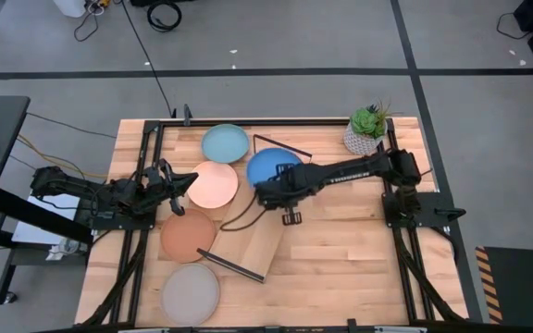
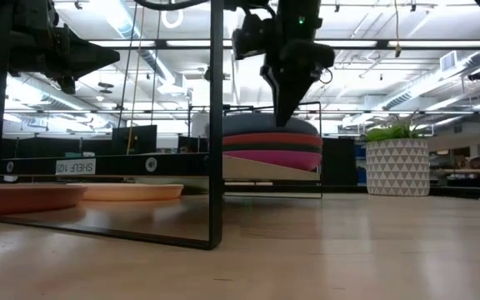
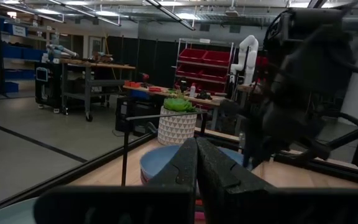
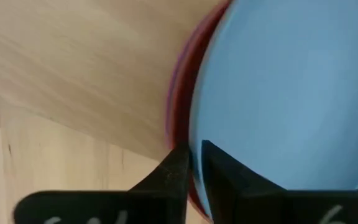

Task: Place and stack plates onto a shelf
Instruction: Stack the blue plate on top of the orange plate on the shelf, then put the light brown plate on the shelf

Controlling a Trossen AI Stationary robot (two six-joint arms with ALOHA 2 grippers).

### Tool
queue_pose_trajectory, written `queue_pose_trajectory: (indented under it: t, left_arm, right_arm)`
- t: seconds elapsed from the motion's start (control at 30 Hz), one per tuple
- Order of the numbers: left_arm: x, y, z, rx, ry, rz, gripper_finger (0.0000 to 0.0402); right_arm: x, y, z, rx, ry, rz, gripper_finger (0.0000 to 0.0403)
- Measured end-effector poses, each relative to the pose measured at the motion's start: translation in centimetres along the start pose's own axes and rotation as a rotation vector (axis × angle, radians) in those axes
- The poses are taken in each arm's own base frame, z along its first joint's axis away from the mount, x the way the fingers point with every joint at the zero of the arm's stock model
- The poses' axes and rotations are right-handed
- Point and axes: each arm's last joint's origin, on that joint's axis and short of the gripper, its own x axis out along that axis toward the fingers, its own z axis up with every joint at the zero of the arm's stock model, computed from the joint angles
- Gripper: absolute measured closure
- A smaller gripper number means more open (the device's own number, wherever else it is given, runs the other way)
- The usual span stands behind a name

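High view — right end effector (image 1: 265, 196) reaches across, pinching bright blue plate (image 1: 268, 168).

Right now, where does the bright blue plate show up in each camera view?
High: bright blue plate at centre, under the right gripper.
Low: top of the stack, centre.
Left wrist: lower centre, behind the fingers.
Right wrist: fills the right side.
Shared landmark: white plant pot, beside it.

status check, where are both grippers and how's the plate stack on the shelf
Right gripper at rim of bright blue plate topping the stack, fingers nearly shut. Left gripper shut, empty, above peach plate. Shelf tilted; four plates loose on table.
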Motion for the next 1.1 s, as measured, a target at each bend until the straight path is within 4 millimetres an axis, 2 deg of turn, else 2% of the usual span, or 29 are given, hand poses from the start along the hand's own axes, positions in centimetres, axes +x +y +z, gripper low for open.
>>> queue_pose_trajectory:
  t: [0.13, 0.3, 0.43, 0.57, 0.67, 0.83, 0.97, 1.1]
  left_arm:
    - [0.0, 0.0, 0.0, 0.000, 0.000, 0.000, 0.0392]
    - [0.0, 0.0, 0.0, 0.000, 0.000, 0.000, 0.0392]
    - [0.0, 0.0, 0.0, 0.000, 0.000, 0.000, 0.0392]
    - [0.0, 0.0, 0.0, 0.000, 0.000, 0.000, 0.0392]
    - [0.0, 0.0, 0.0, 0.000, 0.000, 0.000, 0.0392]
    - [0.0, 0.0, 0.0, 0.000, 0.000, 0.000, 0.0392]
    - [0.0, 0.0, 0.0, 0.000, 0.000, 0.000, 0.0392]
    - [0.0, 0.0, 0.0, 0.000, 0.000, 0.000, 0.0392]
  right_arm:
    - [-0.2, -0.3, 0.0, 0.016, -0.002, 0.007, 0.0324]
    - [-1.9, 0.6, -0.4, 0.026, 0.005, -0.062, 0.0305]
    - [-3.9, 2.3, -1.8, 0.041, -0.004, -0.076, 0.0304]
    - [-4.3, 5.1, -3.8, 0.034, -0.082, -0.095, 0.0304]
    - [-3.8, 7.1, -5.8, 0.023, -0.175, -0.099, 0.0304]
    - [-1.5, 9.5, -9.0, 0.024, -0.303, -0.060, 0.0304]
    - [0.9, 10.4, -11.4, 0.003, -0.355, -0.077, 0.0304]
    - [2.9, 10.6, -12.7, -0.059, -0.441, -0.111, 0.0304]
